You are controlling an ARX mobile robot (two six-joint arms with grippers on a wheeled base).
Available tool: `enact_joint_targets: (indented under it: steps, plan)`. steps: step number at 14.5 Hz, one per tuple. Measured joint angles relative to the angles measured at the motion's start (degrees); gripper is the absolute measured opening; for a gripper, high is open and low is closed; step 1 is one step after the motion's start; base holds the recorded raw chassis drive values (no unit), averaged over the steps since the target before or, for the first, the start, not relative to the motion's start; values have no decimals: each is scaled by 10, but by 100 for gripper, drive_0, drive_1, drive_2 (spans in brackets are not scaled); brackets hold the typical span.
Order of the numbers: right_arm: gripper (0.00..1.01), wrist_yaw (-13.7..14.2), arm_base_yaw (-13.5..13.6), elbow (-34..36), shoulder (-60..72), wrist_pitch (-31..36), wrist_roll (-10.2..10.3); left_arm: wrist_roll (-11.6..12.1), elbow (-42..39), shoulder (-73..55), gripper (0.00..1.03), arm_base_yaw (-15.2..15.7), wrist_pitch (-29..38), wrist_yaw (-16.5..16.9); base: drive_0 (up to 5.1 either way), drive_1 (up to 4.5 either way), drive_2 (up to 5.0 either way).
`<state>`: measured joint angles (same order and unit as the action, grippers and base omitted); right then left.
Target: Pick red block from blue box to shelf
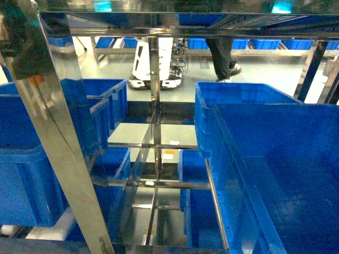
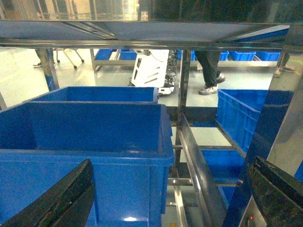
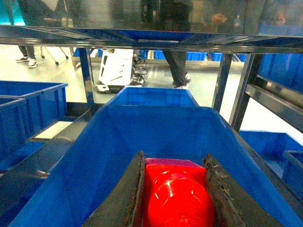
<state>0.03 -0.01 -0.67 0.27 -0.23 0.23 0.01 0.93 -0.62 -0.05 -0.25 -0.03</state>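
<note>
Holding the red block over a blue crate inside the shelf (image 1: pixel 63 153).

You are looking past the right gripper (image 3: pixel 174 189) at a dark blue crate (image 3: pixel 156 137) sitting beyond and below its fingers (image 3: pixel 129 198), which are clamping the red block (image 3: pixel 175 196) between them. Your left gripper (image 2: pixel 165 198) is hanging with fingers spread wide, gripping nothing.

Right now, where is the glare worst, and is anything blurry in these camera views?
Head view: strong reflections on the shelf upright. Left wrist view: the open left claw is dark and soft at the bottom edge. Right wrist view: the red block is close, glossy and slightly blurred.
</note>
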Motion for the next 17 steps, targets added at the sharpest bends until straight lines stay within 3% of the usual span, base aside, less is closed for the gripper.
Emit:
enact_joint_targets:
  steps: [17]
  plan:
    - [27,0,0,0,0,0,0,0,0,0,98,0,0,0,0,0,0]
